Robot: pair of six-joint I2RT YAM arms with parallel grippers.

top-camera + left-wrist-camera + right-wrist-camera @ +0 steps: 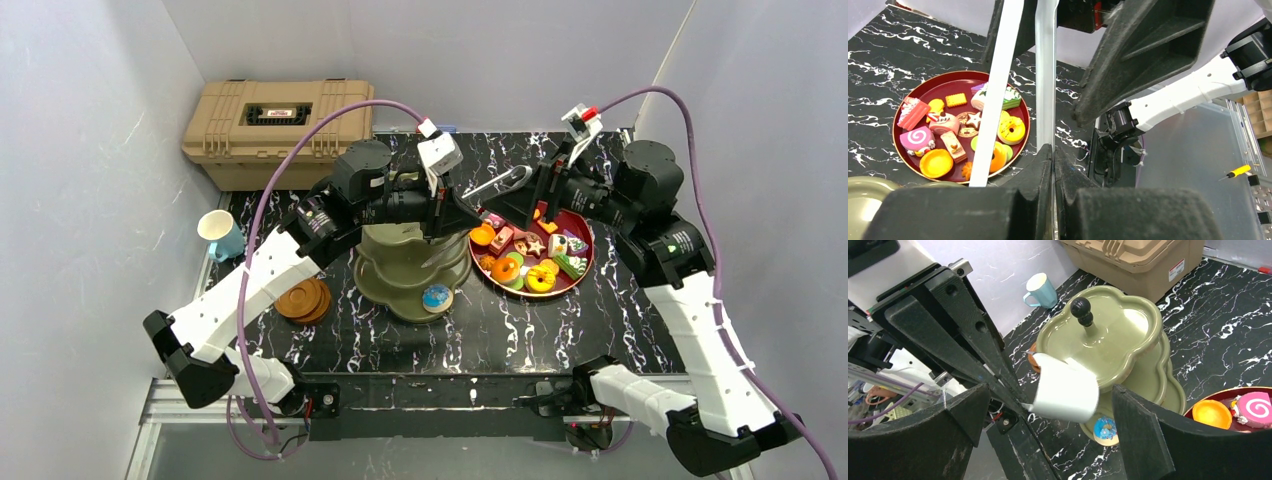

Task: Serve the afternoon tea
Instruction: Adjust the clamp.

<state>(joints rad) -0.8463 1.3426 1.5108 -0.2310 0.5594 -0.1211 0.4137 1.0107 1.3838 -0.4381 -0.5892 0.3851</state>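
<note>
Left claw point(1053, 150) pinches the tongs; right claw point(1050, 390) gapes wide (straddling it).

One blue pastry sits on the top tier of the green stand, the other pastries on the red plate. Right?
No: the blue pastry sits on the bottom tier of the stand, per the right wrist view. The other pastries are on the red plate.

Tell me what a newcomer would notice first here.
The dark-red plate crammed with colourful toy pastries stands out on the black marbled table, right of the olive-green tiered stand. Above them the shut left gripper holds long tongs out toward the open right gripper.
</note>
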